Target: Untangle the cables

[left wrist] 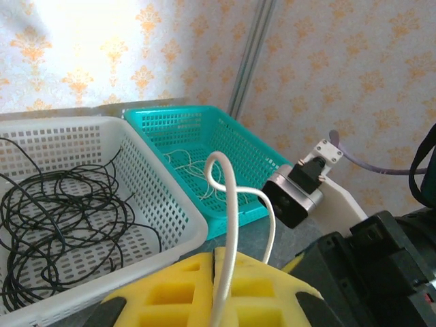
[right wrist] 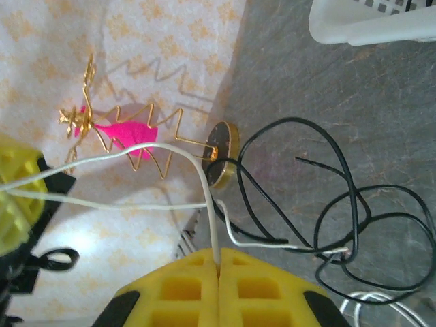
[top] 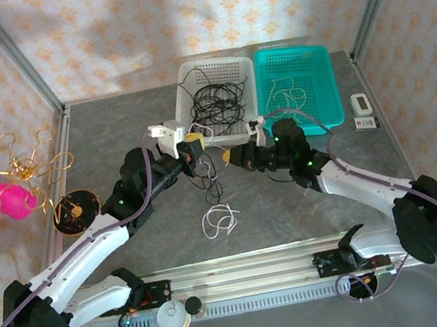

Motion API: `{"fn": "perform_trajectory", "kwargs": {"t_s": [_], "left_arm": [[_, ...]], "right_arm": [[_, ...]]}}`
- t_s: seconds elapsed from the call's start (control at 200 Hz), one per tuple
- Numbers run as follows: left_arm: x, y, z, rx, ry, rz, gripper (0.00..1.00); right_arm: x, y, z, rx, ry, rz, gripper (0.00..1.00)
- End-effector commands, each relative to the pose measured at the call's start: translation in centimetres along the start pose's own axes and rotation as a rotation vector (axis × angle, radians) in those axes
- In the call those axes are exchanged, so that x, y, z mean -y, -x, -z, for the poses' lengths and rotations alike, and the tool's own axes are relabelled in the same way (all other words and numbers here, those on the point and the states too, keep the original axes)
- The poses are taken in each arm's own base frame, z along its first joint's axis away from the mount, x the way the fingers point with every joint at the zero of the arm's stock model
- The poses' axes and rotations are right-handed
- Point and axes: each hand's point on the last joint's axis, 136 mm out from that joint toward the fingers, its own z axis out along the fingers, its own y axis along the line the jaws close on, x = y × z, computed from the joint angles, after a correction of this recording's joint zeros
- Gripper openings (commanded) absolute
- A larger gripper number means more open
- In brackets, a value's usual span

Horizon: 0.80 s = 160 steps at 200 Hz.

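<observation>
Your left gripper has its yellow, blocky pads pressed together on a smooth white cable. The cable rises from the seam between the pads, curls into a small loop and bends down again. Your right gripper is also clamped on a white strand. That strand climbs from its pads and runs across to the left gripper's yellow pad.

A thin glossy black cable hangs in several round loops just beside that strand and is caught up with it at one spot. Seen from above, this black-and-white tangle hangs between the two grippers over the middle of the mottled grey table. Whether its tail touches the surface, you cannot tell.

A loose white cord lies in a small open curl on the table, nearer than the grippers.

Just beyond the left gripper stands a white basket of perforated plastic, which holds a pile of black cables in wide loose coils. Touching its right side is a teal basket of the same lattice, with a few fine pale cords in it. A small white device sits right of the teal basket.

At the far left are a gold wire ornament of bent loops, a pink piece and a round dark disc, all well apart from the tangle.
</observation>
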Motion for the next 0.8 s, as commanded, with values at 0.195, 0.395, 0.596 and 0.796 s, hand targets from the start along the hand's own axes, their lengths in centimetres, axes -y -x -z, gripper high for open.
{"fn": "perform_trajectory", "kwargs": {"t_s": [0.195, 0.395, 0.596, 0.796], "left_arm": [[-0.9, -0.7, -0.4, -0.019, 0.034, 0.018, 0.07], [0.2, -4.3, -0.5, -0.045, -0.075, 0.102, 0.48], [2.5, -6.9, -1.2, 0.005, -0.198, 0.131, 0.75], [1.0, -9.1, -4.7, 0.01, -0.066, 0.108, 0.83]], "right_arm": [[-1.9, 6.3, 6.6, 0.114, -0.46, 0.789, 0.0], [-8.5, 8.3, 8.8, 0.196, -0.382, 1.055, 0.0], [-13.9, 8.7, 8.7, 0.223, -0.206, 1.033, 0.0], [-17.2, 8.0, 9.0, 0.226, -0.098, 1.035, 0.0]]}}
